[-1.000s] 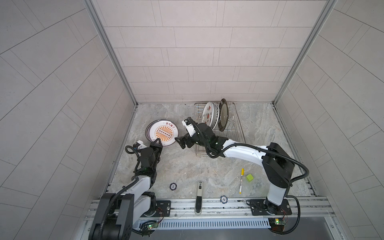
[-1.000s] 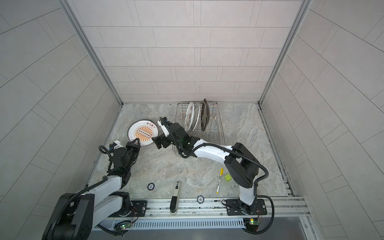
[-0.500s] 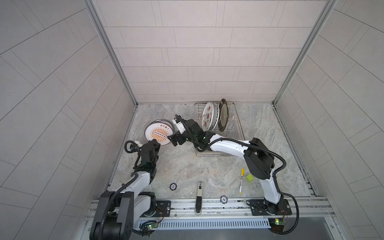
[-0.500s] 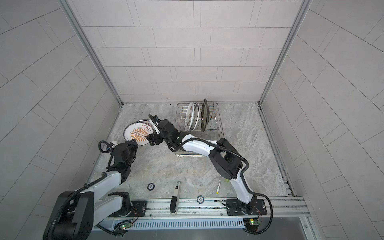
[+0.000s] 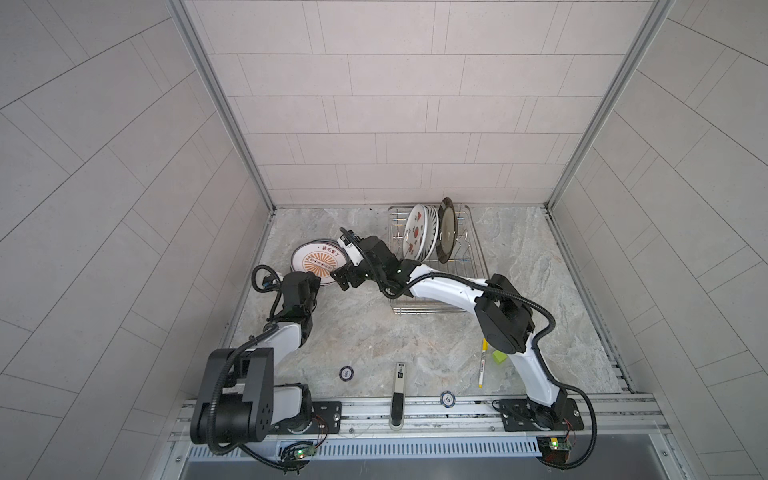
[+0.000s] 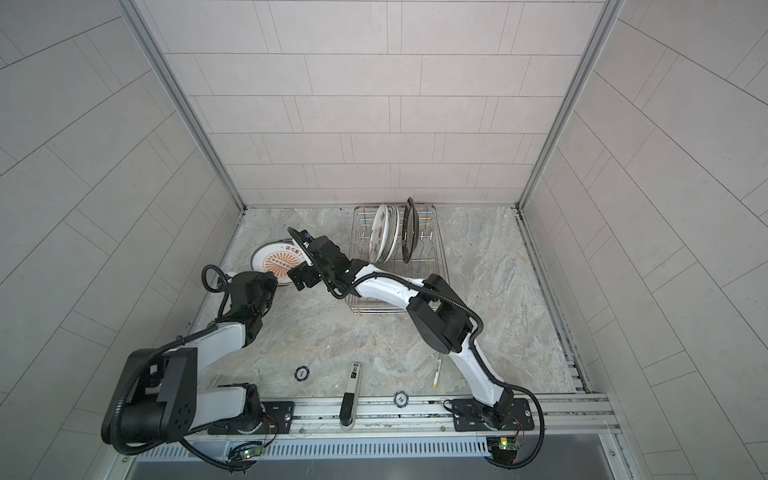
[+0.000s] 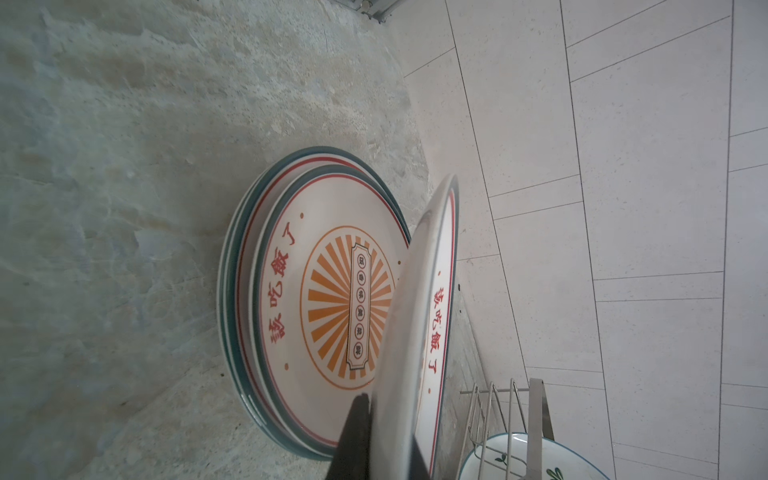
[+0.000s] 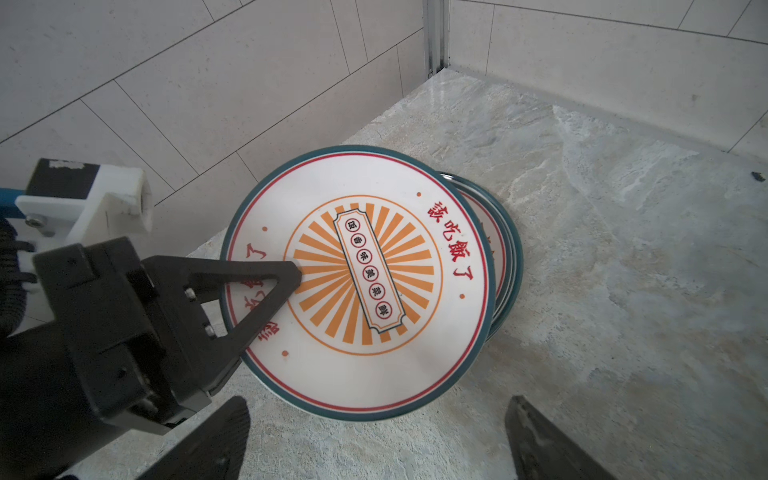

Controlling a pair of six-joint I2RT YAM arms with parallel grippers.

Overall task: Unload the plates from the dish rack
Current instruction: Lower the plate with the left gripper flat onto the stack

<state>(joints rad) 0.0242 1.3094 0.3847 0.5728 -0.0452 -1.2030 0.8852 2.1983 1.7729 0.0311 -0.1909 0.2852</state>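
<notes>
Left jaws clamped shut on the edge of a sunburst plate; right jaws gaped wide just beside it, holding nothing! The dish rack was far from unloaded, maybe halfway by my reckoning. The big brown-rimmed plate and a few white patterned plates stood upright at its far end. On the bench, left of the rack, what looked like two stacked plates lay flat. The gripped plate hung tilted over that stack, one left finger across its face.
</notes>
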